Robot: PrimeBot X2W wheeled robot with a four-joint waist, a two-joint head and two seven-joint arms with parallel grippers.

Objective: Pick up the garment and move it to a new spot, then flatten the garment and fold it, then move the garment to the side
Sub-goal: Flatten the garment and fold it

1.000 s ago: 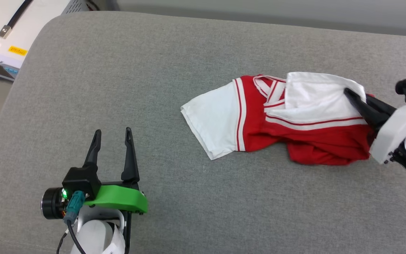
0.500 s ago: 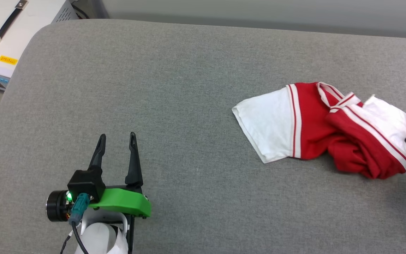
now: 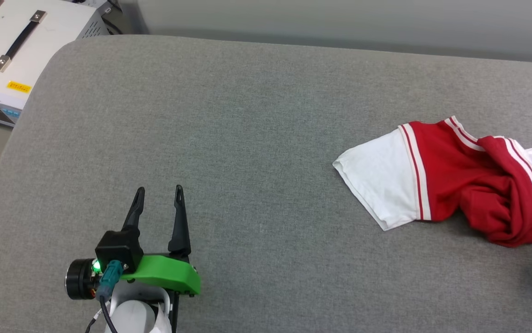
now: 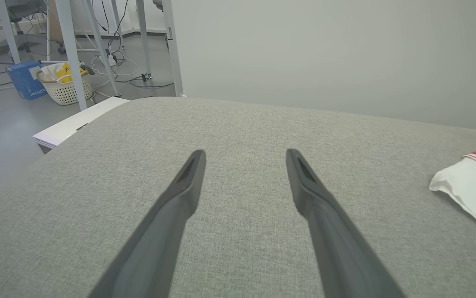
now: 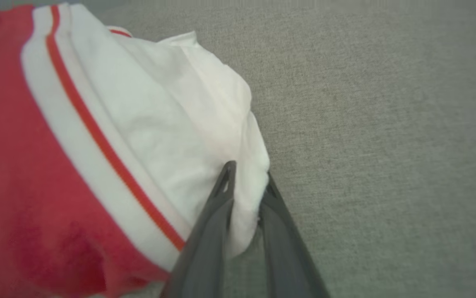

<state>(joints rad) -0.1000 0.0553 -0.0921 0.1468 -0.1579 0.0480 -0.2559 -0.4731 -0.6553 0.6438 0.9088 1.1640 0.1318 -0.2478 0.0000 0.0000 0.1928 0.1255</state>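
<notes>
No text can be read: the yellow label (image 3: 18, 86) on the white case (image 3: 58, 34) and the print on the blue box (image 4: 23, 80) are too small.

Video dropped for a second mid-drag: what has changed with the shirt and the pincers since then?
The right pincer, still pinching a white sleeve, dragged the red-and-white T-shirt to the robot's right across the grey cushion, bunching it. The left pincer stayed open, empty and in place. The head view itself shifted slightly.
</notes>
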